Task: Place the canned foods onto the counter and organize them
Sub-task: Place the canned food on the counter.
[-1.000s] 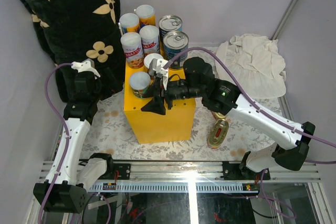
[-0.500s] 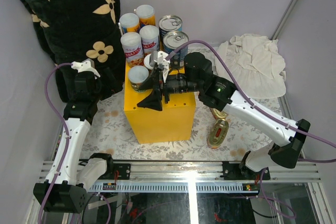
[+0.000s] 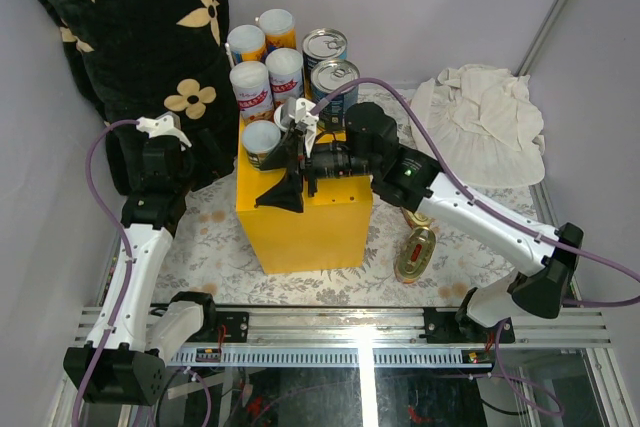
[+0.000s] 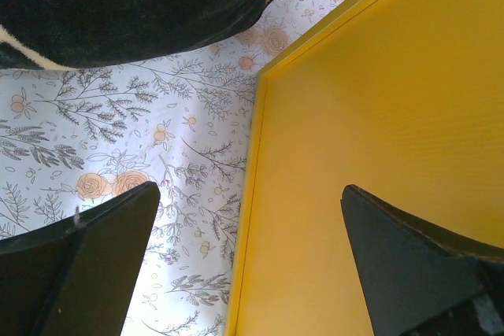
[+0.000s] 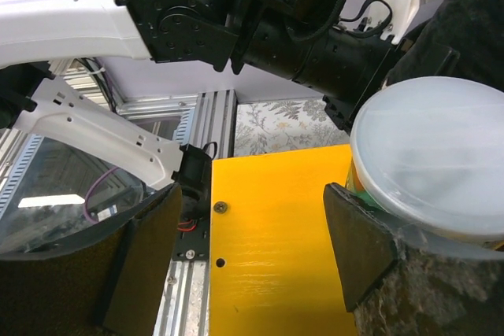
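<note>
- Presently right gripper [image 5: 252, 194] is spread wide with nothing between the jaws; one finger [image 5: 362, 249] rests against a squat white-lidded can [image 5: 437, 155].
- That can stands on the yellow counter [image 3: 300, 232] near its left edge, just in front of the other cans [image 3: 285, 72].
- Meanwhile left gripper [image 4: 248, 194] hangs wide and empty beside the counter's wall.
- Risk: a sideways shove high on the can could tip it into the row or off the edge.
- Oval gold tin [image 3: 415, 252] lies beside the counter, not yet placed.

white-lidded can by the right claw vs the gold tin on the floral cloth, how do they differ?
White-lidded can is a squat cylinder; gold tin is a flat oval. The can stands upright on the yellow counter; the tin lies on the floral cloth beside it. Both are tins.
</note>
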Controlling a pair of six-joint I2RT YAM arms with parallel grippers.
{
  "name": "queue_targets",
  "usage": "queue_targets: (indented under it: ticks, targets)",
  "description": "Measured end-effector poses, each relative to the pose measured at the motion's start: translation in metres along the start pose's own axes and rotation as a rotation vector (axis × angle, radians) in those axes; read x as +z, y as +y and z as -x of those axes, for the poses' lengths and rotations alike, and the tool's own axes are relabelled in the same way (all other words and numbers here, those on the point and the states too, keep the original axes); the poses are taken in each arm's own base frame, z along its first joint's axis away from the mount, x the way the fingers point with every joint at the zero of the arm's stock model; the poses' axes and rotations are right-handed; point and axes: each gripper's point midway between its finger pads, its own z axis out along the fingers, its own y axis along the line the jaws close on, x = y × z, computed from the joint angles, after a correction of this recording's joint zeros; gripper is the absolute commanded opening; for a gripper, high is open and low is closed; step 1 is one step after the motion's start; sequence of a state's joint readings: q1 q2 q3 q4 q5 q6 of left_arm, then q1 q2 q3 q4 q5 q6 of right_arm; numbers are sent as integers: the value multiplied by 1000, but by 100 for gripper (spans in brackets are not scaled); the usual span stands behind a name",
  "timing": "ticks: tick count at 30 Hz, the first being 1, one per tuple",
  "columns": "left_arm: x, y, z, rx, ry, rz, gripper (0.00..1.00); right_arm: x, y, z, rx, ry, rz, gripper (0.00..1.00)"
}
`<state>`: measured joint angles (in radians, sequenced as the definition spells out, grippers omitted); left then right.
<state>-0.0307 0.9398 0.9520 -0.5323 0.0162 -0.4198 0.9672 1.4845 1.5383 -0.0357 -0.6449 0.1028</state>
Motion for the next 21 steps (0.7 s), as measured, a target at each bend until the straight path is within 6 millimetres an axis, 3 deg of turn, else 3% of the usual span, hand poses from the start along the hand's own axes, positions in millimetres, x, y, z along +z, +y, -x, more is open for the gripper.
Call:
queue_targets:
  ticks: [8,21]
  targets:
    - [2,1,-1,1,6,3,100,3,-15,-7,-4,-15,-45,87]
    - [2,1,-2,6,10,5,100,-3,-37,0,-10,-61,-103,89]
